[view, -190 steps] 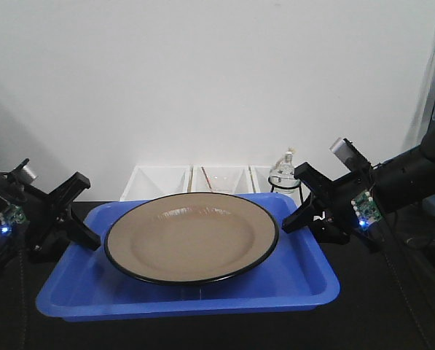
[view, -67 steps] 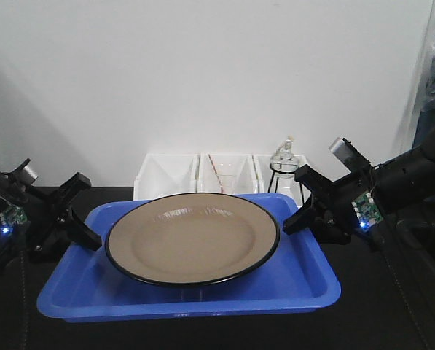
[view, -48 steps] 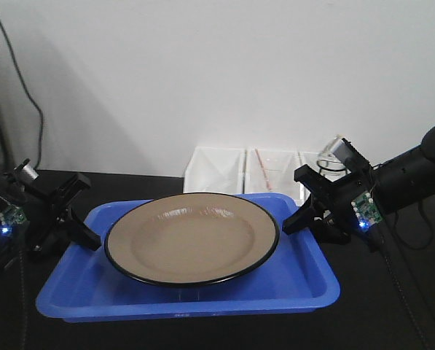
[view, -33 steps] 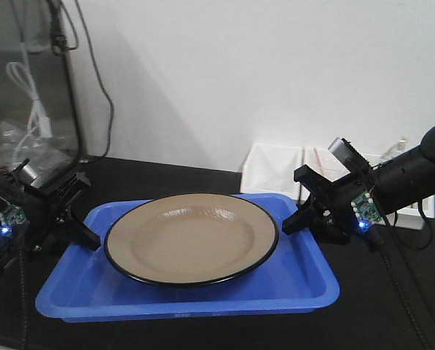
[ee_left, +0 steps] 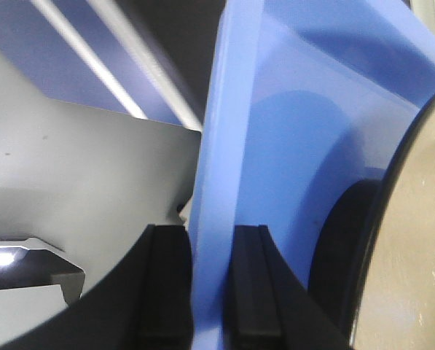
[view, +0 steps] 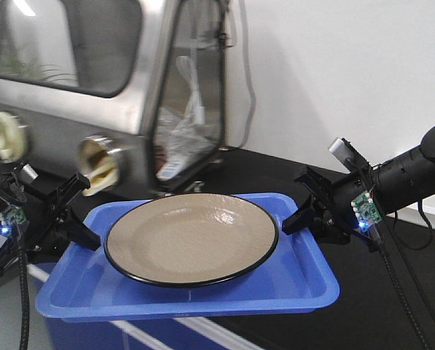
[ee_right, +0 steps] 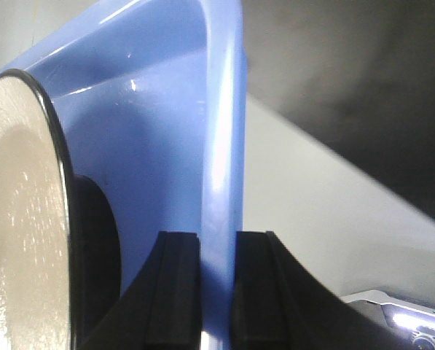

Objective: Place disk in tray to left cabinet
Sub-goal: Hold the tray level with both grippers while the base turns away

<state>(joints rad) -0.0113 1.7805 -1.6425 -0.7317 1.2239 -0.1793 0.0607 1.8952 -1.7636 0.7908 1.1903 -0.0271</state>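
Since 0.5 s ago the bkgd is swung round: the white bins are gone from view, and a stainless steel box w/ window and round ports is now seen behind the left half of the tray. Tray, disk and both grippers are kept at the same spots in the front view.

The tray is held by its two short ends. The left gripper is clenched on the tray's left rim; in the left wrist view the rim is seen pinched between the two black fingers, one on each face. The right gripper is clamped on the tray's right rim the same way, its fingers pressed to both faces.

The disk is laid flat inside the tray, approx centred, its black edge near both gripped rims. A black tabletop is seen beyond the tray's right end, w/ a white wall behind it.
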